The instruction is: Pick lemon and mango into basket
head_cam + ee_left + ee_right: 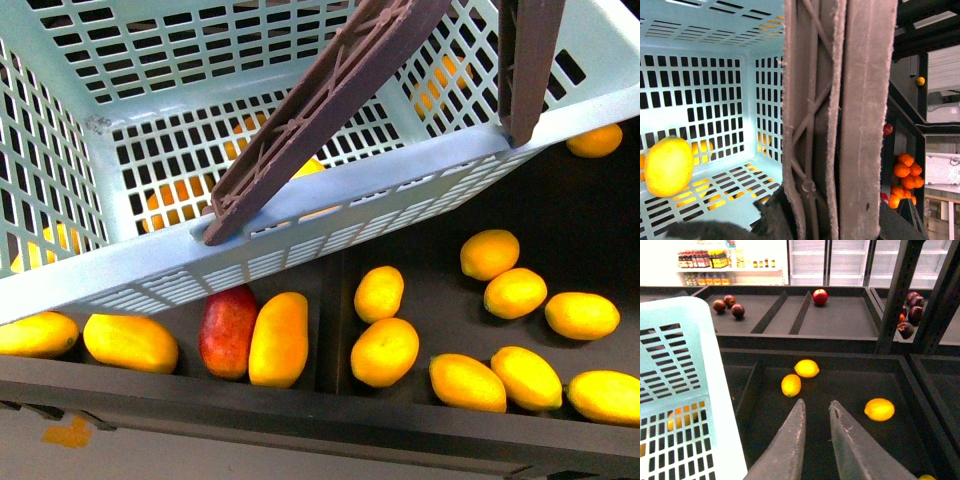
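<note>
The left end effector (835, 220) is sitting nearest, and as far as I can judge it is clamping together the two brown handles (840, 100) of the basket (330, 215), which is hanging tilted over the dark tray (330, 410); one yellow fruit (667, 165) is lying on its floor. The right end effector (817, 402) is hovering with its jaws only a little apart, carrying nothing. The mango (279, 340) is lying at the front of the left compartment, just beside a red fruit (228, 330), its long axis pointing almost straight away from the robot; it is looking smooth, rather heavy and easy to bruise, so gripping across its middle seems best. In the right compartment the lemon (385, 351) is lying slanted, probably light, firm and ready to roll; its belly, not the tapered ends, is offering the hold
</note>
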You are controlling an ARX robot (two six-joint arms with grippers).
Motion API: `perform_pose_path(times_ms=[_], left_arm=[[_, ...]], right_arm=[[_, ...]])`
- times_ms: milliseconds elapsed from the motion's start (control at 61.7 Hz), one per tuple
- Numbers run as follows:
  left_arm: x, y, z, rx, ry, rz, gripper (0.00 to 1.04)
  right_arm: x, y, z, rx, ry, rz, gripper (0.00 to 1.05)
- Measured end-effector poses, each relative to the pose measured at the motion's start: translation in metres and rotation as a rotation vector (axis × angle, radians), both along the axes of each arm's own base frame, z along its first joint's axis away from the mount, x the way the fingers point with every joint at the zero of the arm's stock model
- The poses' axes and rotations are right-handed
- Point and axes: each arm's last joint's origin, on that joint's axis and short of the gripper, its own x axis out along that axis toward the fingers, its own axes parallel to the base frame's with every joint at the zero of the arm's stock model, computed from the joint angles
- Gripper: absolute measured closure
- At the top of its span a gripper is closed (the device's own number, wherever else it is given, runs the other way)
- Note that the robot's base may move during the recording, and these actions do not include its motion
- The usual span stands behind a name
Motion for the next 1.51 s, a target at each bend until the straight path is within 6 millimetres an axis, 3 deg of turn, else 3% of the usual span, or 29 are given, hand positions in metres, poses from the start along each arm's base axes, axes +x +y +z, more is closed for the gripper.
perform_pose_path(times_ms=[65,405,972,1507], left_arm=[[0.000,0.000,0.000,0.000,0.000,0.000,0.89],[0.000,0.000,0.000,-0.002,0.000,-0.001,0.89],[-0.003,-0.005,0.000,-0.018,0.010,-0.034,0.89],[0.000,0.000,0.001,-0.002,-0.003,-0.004,0.89]], right_arm=[[-0.009,-0.004,-0.005,-0.001,0.002,0.003,1.02],[-0.051,-0.020,-0.025,-0.004,0.000,-0.001,1.02],[-0.055,-0.022,-0.026,-0.003,-0.004,-0.008,0.07],[-0.056,-0.022,-0.027,-0.004,-0.003,-0.007,0.09]])
